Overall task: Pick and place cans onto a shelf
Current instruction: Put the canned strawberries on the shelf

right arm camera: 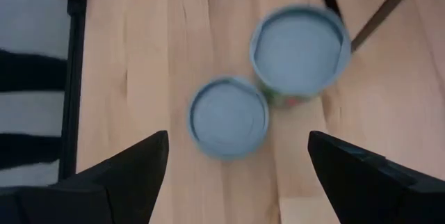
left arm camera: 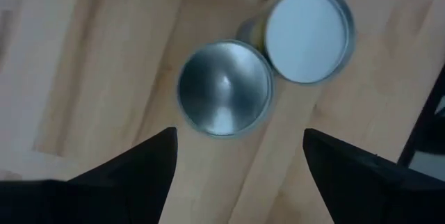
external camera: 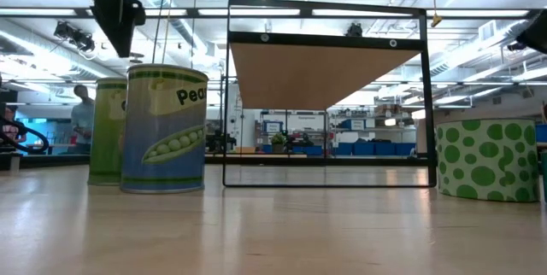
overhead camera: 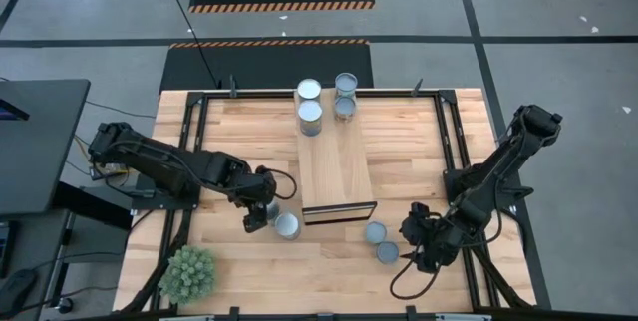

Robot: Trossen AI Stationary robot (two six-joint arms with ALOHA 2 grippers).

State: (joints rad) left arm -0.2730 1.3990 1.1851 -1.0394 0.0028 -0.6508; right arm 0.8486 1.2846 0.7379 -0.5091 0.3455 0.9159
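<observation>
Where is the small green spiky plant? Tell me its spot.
In the high view, the small green spiky plant sits at the table's near left corner, below the left gripper and the two silver-topped cans beside it.

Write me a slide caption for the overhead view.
Four cans stand on the shelf; each open hand, left hand and right hand, hovers by two cans on the table.

Eight cans are standing upright, silvery round tops facing up. Four cans [overhead camera: 325, 100] are clustering at the far end of the shelf [overhead camera: 336, 166], a long pale wooden plank box lying lengthwise mid-table, its dark-edged open end facing near. Two cans [overhead camera: 277, 219] are sitting on the table just left of that near end, labels showing green peas, and two more [overhead camera: 381, 242] just right.
</observation>
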